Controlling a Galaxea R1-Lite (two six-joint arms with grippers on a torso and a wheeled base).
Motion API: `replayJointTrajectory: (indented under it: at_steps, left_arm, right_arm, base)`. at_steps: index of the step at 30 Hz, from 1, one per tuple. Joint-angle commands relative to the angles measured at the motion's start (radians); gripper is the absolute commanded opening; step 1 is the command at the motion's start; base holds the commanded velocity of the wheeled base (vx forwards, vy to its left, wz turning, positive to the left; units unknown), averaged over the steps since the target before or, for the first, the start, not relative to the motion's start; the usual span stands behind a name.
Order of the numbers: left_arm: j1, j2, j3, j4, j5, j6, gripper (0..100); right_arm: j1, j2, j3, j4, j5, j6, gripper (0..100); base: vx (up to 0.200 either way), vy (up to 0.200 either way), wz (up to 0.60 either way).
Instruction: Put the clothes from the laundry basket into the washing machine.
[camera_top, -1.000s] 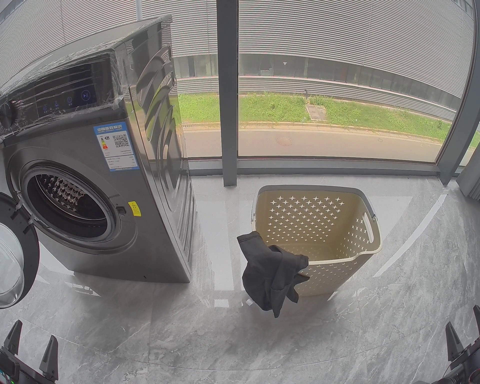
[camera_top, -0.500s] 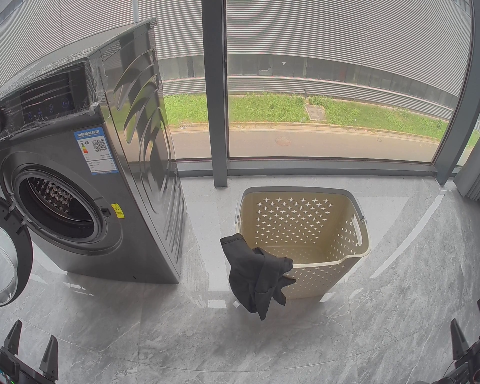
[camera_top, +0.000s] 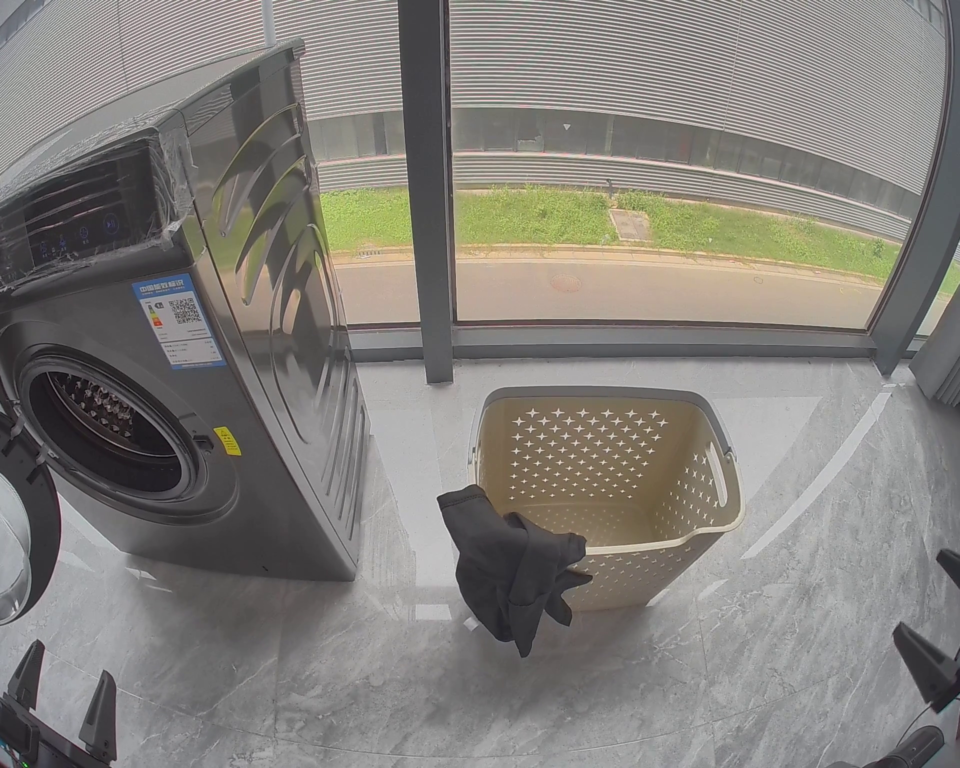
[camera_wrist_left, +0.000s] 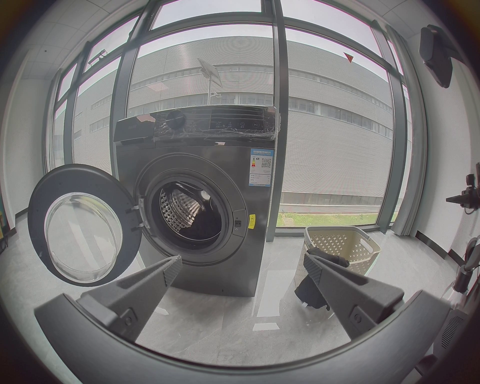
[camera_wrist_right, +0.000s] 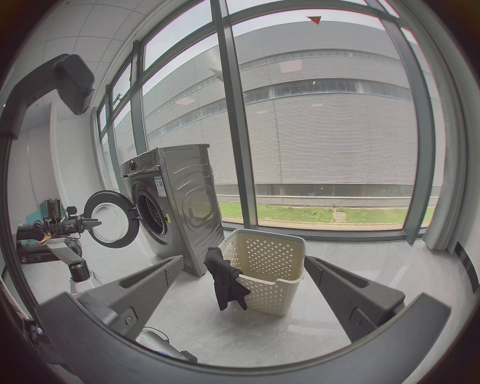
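While the washer (camera_top: 230, 330) stands open, probably one garment (camera_top: 505, 570) drapes the basket (camera_top: 600, 450).

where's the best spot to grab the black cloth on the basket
Grip the cloth at the bunched fold lying over the basket's near-left rim corner, coming from above. It peaks there, while the rest hangs loose outside the wall.

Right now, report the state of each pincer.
Left pincer: open, holding nothing.
Right pincer: open, holding nothing.
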Motion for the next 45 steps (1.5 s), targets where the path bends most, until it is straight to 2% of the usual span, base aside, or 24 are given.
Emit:
replayJointTrajectory:
  at_steps: [1,6,11,16,19,20,21,22,34,41,45]
  left_arm:
    - [0.000,-0.016,0.016,0.000,0.000,-0.002,100]
    - [0.000,-0.016,0.016,0.000,0.000,-0.002,100]
    - [0.000,-0.016,0.016,0.000,0.000,-0.002,100]
    - [0.000,-0.016,0.016,0.000,0.000,-0.002,100]
    - [0.000,-0.016,0.016,0.000,0.000,0.000,100]
    - [0.000,-0.016,0.016,0.000,0.000,0.000,100]
    - [0.000,-0.016,0.016,0.000,0.000,0.000,100]
    - [0.000,-0.016,0.016,0.000,0.000,0.000,100]
    - [0.000,-0.016,0.016,0.000,-0.002,-0.002,100]
    - [0.000,-0.016,0.016,0.000,-0.002,-0.002,100]
    - [0.000,-0.016,0.016,0.000,0.000,-0.002,100]
  right_arm:
    - [0.167,0.711,-0.051,-0.379,0.063,-0.021,100]
    - [0.259,0.945,-0.111,-0.478,-0.043,-0.013,100]
    - [0.331,1.115,-0.177,-0.500,-0.068,0.034,100]
    - [0.362,1.280,-0.224,-0.549,-0.077,0.048,100]
    - [0.379,1.392,-0.246,-0.646,-0.146,0.048,100]
    - [0.379,1.392,-0.246,-0.646,-0.146,0.048,100]
    - [0.388,1.461,-0.270,-0.707,-0.181,0.048,100]
    - [0.393,1.492,-0.279,-0.728,-0.192,0.048,100]
    - [0.397,1.707,-0.427,-0.776,-0.198,0.051,100]
    - [0.413,1.748,-0.448,-0.782,-0.210,0.051,100]
    - [0.414,1.753,-0.444,-0.782,-0.210,0.051,100]
  base:
    - [0.000,0.000,0.00]
    - [0.000,0.000,0.00]
    - [0.000,0.000,0.00]
    - [0.000,0.000,0.00]
    - [0.000,0.000,0.00]
    - [0.000,0.000,0.00]
    - [0.000,0.000,0.00]
    - [0.000,0.000,0.00]
    - [0.000,0.000,0.00]
    - [0.000,0.000,0.00]
    - [0.150,0.000,0.00]
